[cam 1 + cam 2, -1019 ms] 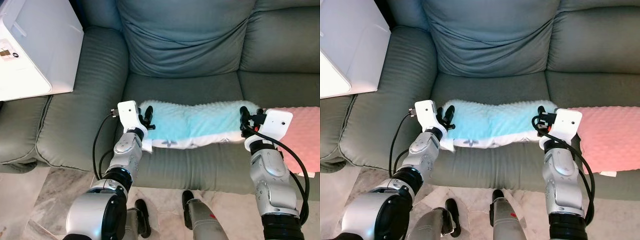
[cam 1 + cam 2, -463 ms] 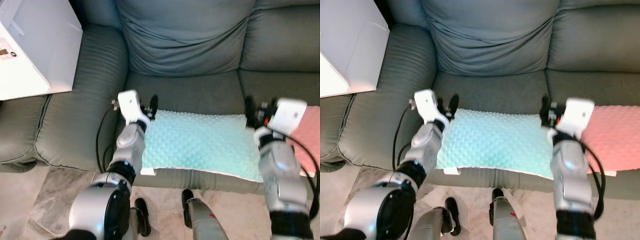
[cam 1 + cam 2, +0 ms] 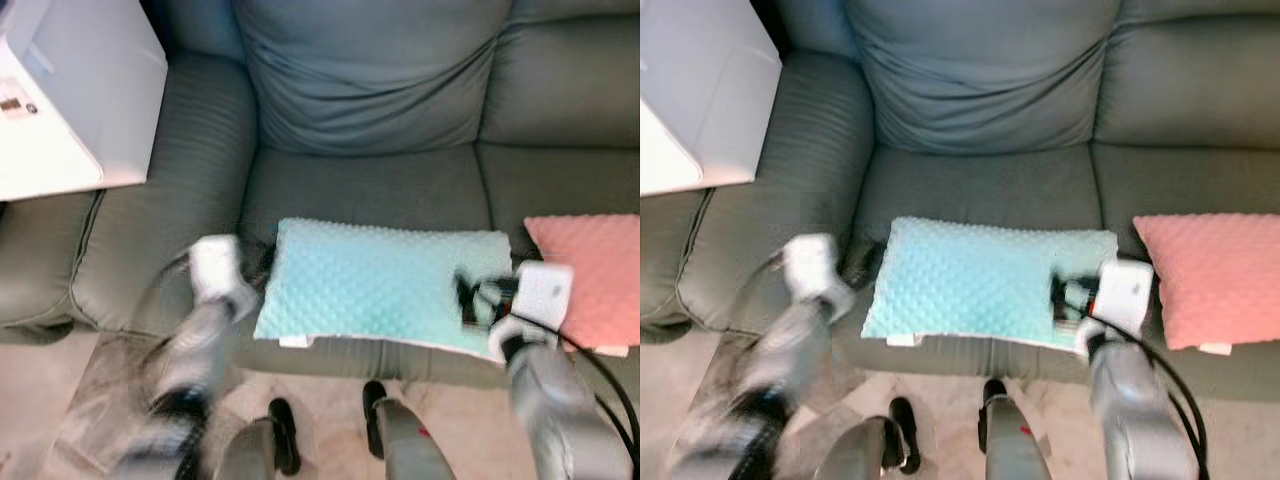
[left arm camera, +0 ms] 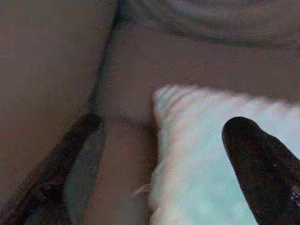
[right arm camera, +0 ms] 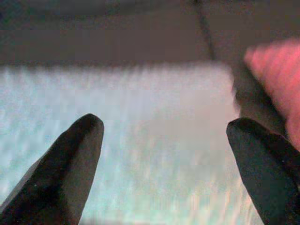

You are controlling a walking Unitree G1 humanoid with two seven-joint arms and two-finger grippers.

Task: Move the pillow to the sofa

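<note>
Pink pillow [image 3: 1207, 276], white box [image 3: 70, 95]

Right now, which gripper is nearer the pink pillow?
Right. The right gripper hangs over the blue pillow's end beside the pink pillow; the left gripper is past the blue pillow's far end.

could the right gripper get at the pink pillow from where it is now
Probably yes. The right gripper hangs open over the right end of the mint pillow, and the pink pillow lies just beside it on the sofa seat with nothing between.

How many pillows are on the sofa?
2. The blue pillow lies flat on the left seat, between the two grippers. The pink pillow lies on the seat to its right. More could be hidden out of view.
</note>
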